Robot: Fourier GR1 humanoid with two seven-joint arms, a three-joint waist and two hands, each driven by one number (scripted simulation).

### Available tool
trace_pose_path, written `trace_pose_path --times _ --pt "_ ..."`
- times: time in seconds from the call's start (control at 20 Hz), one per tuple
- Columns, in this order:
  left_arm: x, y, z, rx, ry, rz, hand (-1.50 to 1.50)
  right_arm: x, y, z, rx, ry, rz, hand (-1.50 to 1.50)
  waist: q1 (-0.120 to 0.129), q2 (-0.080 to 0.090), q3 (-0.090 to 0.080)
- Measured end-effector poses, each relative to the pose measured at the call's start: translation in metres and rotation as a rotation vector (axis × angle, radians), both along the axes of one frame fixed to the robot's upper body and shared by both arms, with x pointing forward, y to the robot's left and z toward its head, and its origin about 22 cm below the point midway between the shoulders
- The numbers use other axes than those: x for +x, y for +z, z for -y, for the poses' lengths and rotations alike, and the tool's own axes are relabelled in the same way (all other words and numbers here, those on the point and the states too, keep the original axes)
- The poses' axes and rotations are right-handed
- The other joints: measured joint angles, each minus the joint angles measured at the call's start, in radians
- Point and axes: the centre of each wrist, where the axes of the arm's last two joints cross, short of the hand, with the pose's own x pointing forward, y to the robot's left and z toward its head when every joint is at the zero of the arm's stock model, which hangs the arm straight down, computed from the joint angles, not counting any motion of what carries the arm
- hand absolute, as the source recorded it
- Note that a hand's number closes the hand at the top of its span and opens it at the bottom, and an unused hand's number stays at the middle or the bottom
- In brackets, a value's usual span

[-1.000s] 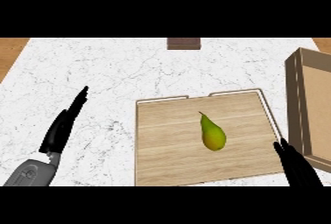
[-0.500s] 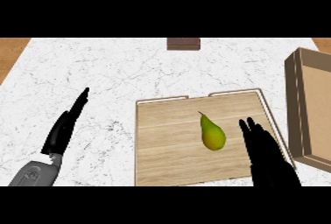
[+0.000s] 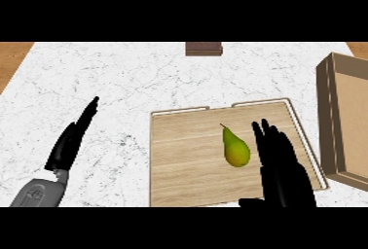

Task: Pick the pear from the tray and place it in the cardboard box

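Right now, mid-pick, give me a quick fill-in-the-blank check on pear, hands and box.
1. The pear lies on the wooden ____.
2. The right hand is beside the pear with fingers ____.
3. The cardboard box sits to the tray's ____ side.
4. The left hand rests over the ____ counter.

Missing: tray; straight; right; marble

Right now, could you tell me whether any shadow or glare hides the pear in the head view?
Head view: lighting is flat and even, no glare on the pear or wooden tray; the right hand casts no visible shadow and sits beside the pear, not over it.
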Motion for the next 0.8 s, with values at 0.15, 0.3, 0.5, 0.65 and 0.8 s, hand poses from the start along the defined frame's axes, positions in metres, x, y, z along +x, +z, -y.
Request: trace_pose_path --times 0.15,0.3,0.5,0.65,0.8 --pt "0.001 -0.001 0.003 -0.002 -0.002 0.000 0.00 0.010 -0.002 -0.003 -0.006 0.002 -0.029 -1.50 0.000 0.000 0.000" --pt "0.005 0.002 -0.002 0.000 -0.004 -0.002 0.00 0.018 -0.008 -0.008 -0.009 0.002 -0.047 -1.50 0.000 0.000 0.000" --pt "0.006 0.002 -0.004 -0.002 -0.001 0.002 0.00 0.025 -0.016 -0.010 -0.026 -0.005 -0.057 -1.50 0.000 0.000 0.000" --pt "0.004 0.000 -0.003 0.006 0.000 0.002 0.00 0.034 -0.022 -0.009 -0.031 -0.014 -0.057 -1.50 0.000 0.000 0.000" --pt "0.001 -0.006 -0.003 0.007 -0.001 0.002 0.00 0.038 -0.023 -0.009 -0.029 -0.012 -0.063 -1.50 -0.001 0.000 0.000"
